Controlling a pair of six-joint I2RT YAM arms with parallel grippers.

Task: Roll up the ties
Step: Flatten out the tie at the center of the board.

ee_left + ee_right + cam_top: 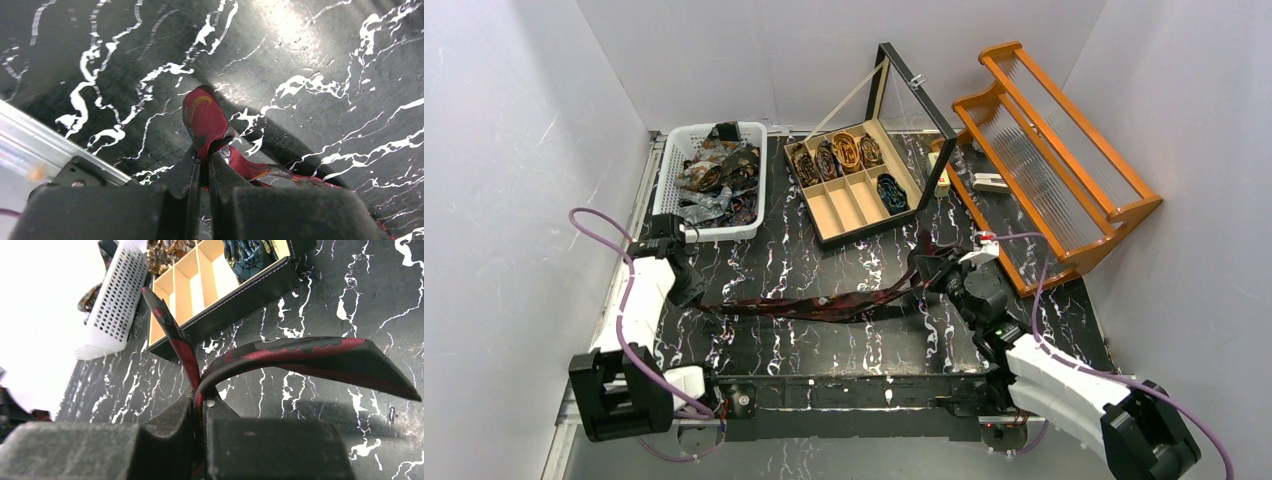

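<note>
A dark red patterned necktie [824, 305] lies stretched across the table [774, 260], parallel to its near edge. The left jaws are closed tight on one tip, which pokes out beyond them. The right jaws clamp the other end, which loops out above them.

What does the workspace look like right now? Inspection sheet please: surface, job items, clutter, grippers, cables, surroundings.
Surface: black marbled tabletop, nothing spilled that I can see.
Job's things: dark red tie strung between both grippers; five rolled ties in the divider box, lid open; unrolled ties heaped in the white basket.
Clutter: orange wooden rack on the right side of the table.
Grippers: left gripper shut on one end of the tie; right gripper shut on it near the other end.
Cables: purple cables loop off both arms, apart from the tie.
Surroundings: white walls on three sides.
</note>
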